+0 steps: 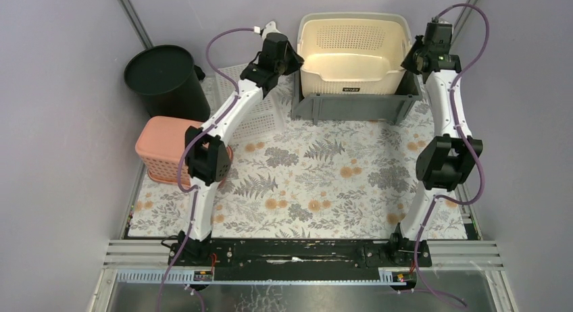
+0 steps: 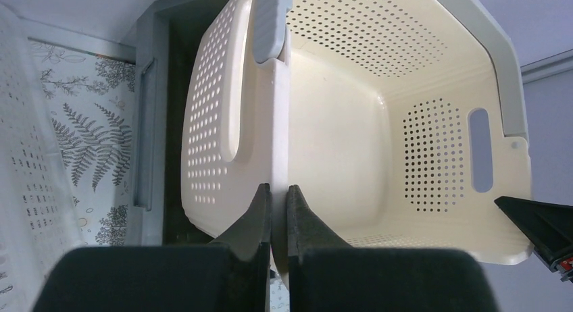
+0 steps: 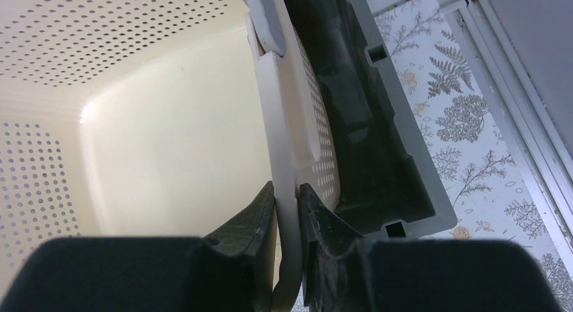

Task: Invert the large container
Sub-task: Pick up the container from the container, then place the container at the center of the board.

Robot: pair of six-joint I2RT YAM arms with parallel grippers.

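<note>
**A:** What surface and room do we see from above?

**B:** We see a table (image 1: 317, 184) with a floral-printed top, enclosed by plain lilac walls (image 1: 61, 157). A black bin (image 1: 165, 75), a pink basket (image 1: 159, 150) and a white perforated tray (image 1: 260, 119) occupy the left side. The large container (image 1: 355, 52), cream and perforated, stands mouth up inside a grey crate (image 1: 351, 108) at the far edge.

**A:** What is hidden or hard to make out?

**B:** From above we cannot resolve either pair of jaws, because the wrists cover them. The container conceals the crate's rear, and the left arm crosses the tray and the basket. In the left wrist view a dark part at the right edge is cut off, and we cannot identify it.

**A:** What do the wrist views add?

**B:** We find the left gripper (image 2: 278, 190) clenched on the container's left wall, one finger inside and one outside. The right gripper (image 3: 287, 190) pinches the right wall likewise. These views also show the narrow gap between container and crate, and a handle slot in the container's side.
</note>
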